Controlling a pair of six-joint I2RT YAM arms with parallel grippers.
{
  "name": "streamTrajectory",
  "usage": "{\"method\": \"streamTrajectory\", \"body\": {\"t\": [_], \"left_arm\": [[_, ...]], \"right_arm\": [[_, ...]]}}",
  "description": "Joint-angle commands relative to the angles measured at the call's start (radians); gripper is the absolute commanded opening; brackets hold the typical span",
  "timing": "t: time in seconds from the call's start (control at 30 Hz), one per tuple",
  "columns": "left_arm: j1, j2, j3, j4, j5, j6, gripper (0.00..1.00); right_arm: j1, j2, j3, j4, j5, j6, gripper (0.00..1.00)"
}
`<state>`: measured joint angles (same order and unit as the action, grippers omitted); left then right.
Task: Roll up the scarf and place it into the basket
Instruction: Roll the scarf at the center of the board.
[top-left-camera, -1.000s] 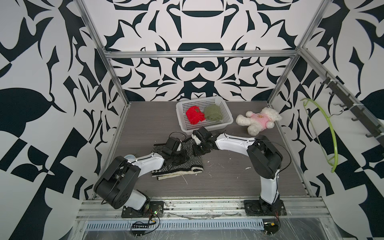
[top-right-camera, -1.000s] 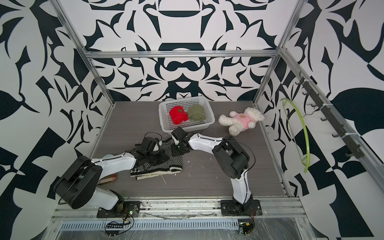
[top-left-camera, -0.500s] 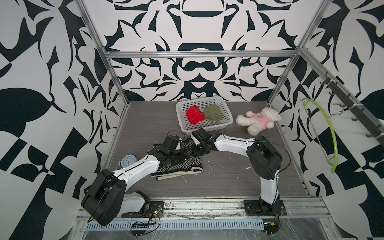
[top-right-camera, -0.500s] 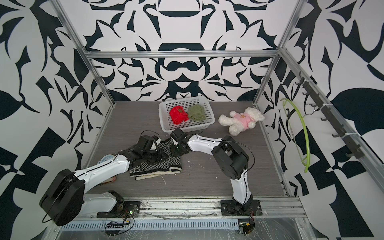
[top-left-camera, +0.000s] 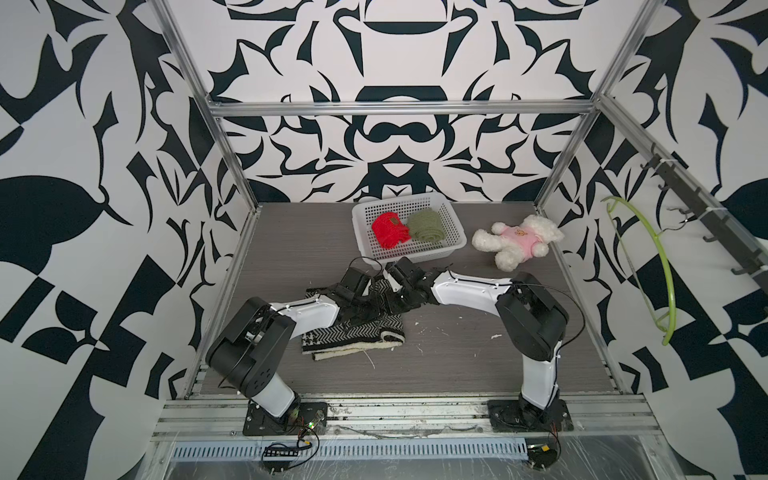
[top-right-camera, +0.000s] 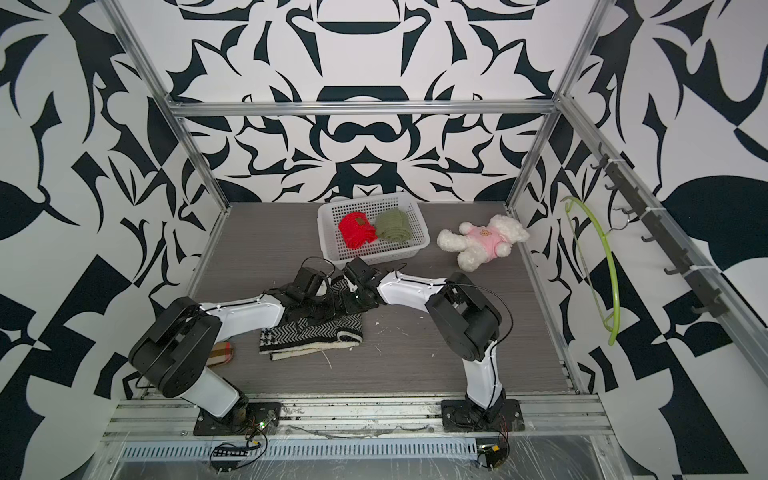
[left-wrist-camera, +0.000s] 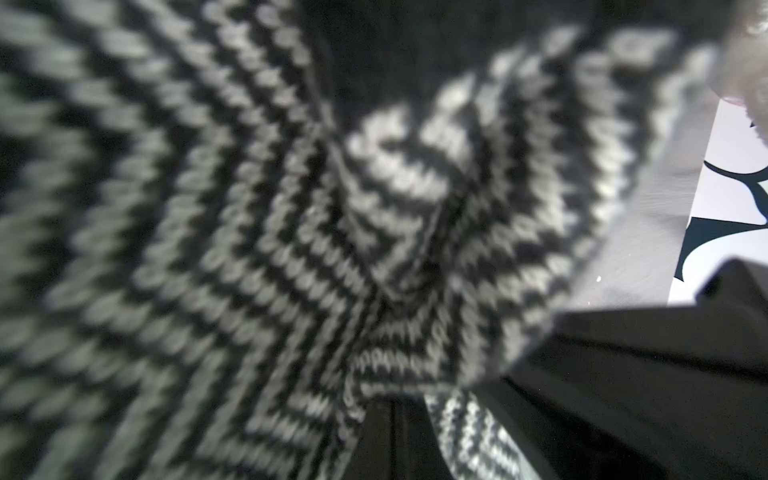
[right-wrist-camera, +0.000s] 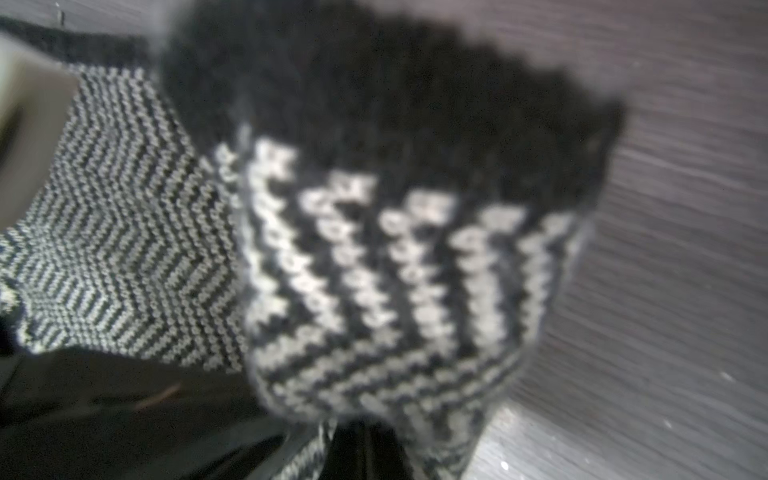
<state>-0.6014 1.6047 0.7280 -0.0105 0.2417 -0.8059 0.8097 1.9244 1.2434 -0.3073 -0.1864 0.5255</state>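
A blurred, bunched fold of the black-and-white herringbone scarf (right-wrist-camera: 374, 257) sits close up, pinched in the right gripper (right-wrist-camera: 361, 453). Grey wood-grain tabletop (right-wrist-camera: 685, 249) lies beside the scarf.

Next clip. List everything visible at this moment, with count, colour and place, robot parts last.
basket: one, white, far middle of the table
red rolled scarf: one, red, inside the basket
green rolled scarf: one, olive green, inside the basket beside the red one
herringbone scarf: one, black and white, partly folded on the table in front of the basket
plush bear: one, white with a pink top, lying to the right of the basket
hanger: one, lime green, right wall
hook rail: one, dark, right wall
checked item: one, beige plaid, by the left arm's base; unidentifiable
table: one, grey
left claw: one, black, shut on the herringbone scarf
right claw: one, black, shut on the herringbone scarf
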Motion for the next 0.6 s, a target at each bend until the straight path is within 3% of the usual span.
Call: {"method": "streamTrajectory", "body": {"t": [0.0,0.17,0.33,0.57], "left_arm": [[0.009,0.038,0.009,-0.014,-0.059,-0.001,0.0],[0.02,-0.039,-0.042,-0.045,-0.091,0.002,0.0],[0.023,-0.079,-0.077,-0.051,-0.099,0.007,0.0],[0.038,-0.105,-0.126,-0.043,-0.113,0.001,0.0]], "right_arm": [[0.008,-0.056,-0.046,-0.07,0.046,0.013,0.0],[-0.001,-0.138,-0.101,-0.105,0.124,0.017,0.0],[-0.012,-0.115,-0.106,-0.122,0.152,0.016,0.0],[-0.019,-0.044,-0.08,-0.06,0.077,-0.008,0.0]]}}
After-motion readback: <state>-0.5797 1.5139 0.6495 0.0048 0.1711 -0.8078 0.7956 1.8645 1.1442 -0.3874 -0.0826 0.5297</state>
